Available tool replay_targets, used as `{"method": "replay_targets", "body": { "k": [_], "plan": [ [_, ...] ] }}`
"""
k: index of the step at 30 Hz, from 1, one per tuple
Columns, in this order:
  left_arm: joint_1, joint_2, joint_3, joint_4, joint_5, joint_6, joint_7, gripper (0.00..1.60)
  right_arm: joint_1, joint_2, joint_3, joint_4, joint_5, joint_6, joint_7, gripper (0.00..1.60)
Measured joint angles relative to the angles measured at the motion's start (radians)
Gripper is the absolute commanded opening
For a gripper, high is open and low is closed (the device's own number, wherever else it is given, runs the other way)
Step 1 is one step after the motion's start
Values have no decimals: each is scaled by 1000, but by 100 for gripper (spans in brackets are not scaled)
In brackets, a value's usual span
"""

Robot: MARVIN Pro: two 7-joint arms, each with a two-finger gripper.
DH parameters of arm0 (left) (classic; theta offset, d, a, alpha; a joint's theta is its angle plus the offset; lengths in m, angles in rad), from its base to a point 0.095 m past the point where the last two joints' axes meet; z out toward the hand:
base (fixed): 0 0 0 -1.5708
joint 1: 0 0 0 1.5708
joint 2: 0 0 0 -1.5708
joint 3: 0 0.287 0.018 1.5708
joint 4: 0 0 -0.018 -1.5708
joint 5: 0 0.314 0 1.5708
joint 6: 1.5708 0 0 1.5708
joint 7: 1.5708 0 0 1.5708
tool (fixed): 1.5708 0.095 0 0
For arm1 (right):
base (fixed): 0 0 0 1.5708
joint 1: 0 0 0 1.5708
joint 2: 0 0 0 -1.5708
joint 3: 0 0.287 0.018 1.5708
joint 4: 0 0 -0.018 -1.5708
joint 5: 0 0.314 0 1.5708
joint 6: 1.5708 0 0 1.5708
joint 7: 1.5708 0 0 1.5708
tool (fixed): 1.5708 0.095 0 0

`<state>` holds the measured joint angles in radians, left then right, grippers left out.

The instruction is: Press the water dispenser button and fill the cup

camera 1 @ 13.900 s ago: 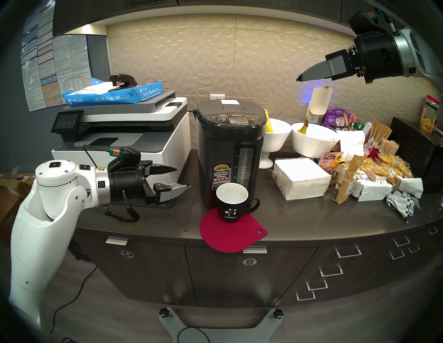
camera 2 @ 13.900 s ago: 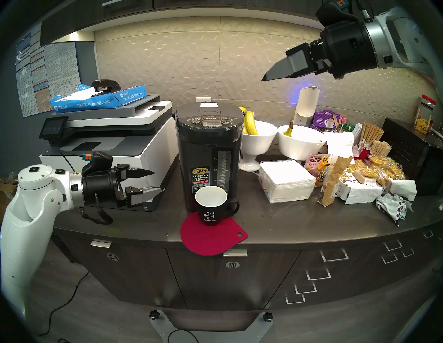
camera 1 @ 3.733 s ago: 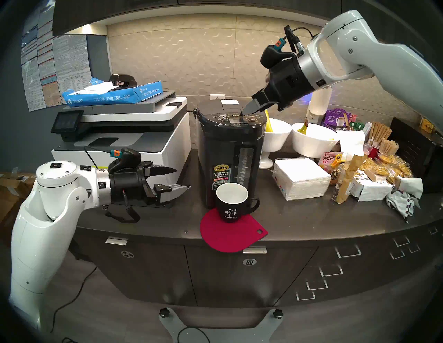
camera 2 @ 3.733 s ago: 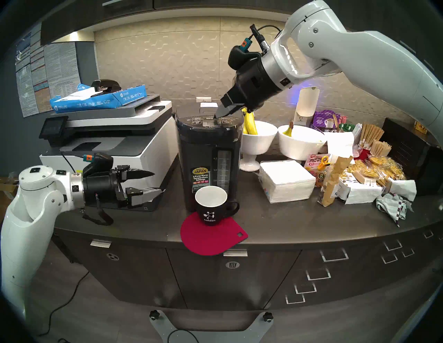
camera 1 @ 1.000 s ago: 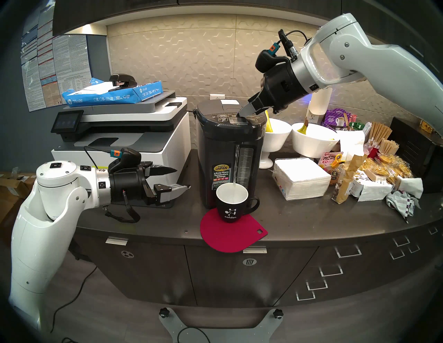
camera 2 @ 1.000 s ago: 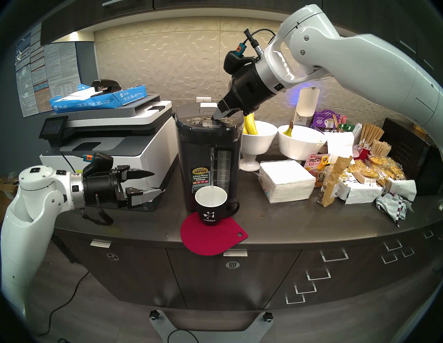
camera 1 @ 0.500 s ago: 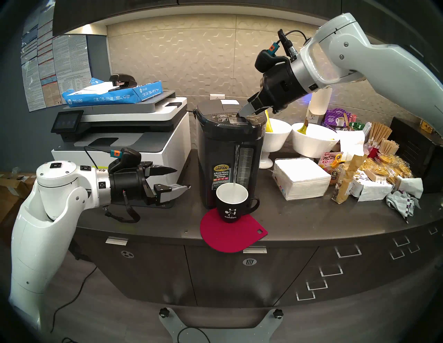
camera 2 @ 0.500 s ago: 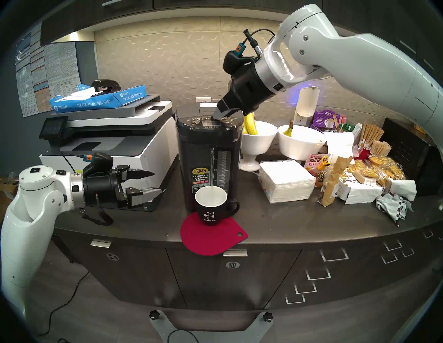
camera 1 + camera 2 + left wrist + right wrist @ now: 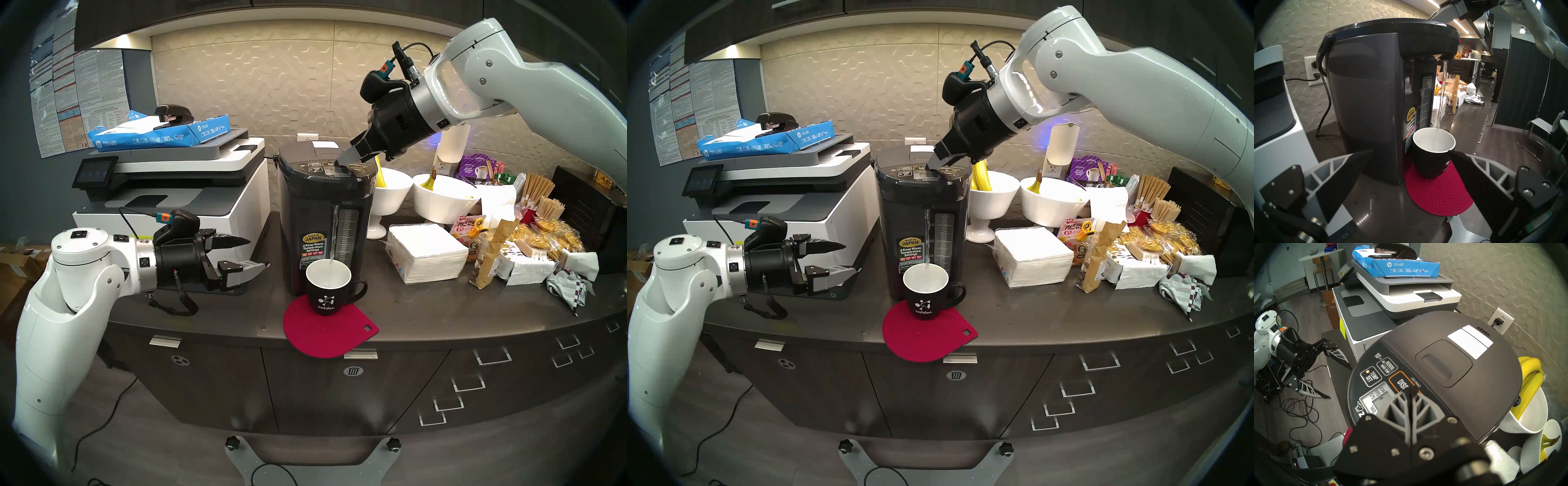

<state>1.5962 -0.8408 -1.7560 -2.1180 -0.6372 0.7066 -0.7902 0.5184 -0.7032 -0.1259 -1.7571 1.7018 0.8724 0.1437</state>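
Button (image 9: 1401, 385) pressed by right claw (image 9: 1409, 392), arm angled down.

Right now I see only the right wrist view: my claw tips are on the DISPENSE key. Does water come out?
Observer: Yes. A stream falls from the spout into the cup.
Operator: Is the cup almost full?
Observer: No. Its white inner wall is bare as far down as the left wrist view shows.
Operator: Any spill?
Observer: None that I can see. The cup stands upright on the red mat, and I see no puddle there.
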Motion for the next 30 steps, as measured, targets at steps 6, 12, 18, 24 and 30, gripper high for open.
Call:
{"method": "replay_targets", "body": {
  "k": [6,12,18,24,30],
  "plan": [
    [0,0,0,0,0,0,0,160,0,0,0,0,-13,0,9,0],
    [0,0,0,0,0,0,0,160,0,0,0,-1,-21,0,15,0],
    [0,0,0,0,0,0,0,160,0,0,1,-1,-24,0,17,0],
    [0,0,0,0,0,0,0,160,0,-1,1,-1,-24,0,18,0],
    [0,0,0,0,0,0,0,160,0,-1,1,-1,-22,-1,17,0]
  ]
}}
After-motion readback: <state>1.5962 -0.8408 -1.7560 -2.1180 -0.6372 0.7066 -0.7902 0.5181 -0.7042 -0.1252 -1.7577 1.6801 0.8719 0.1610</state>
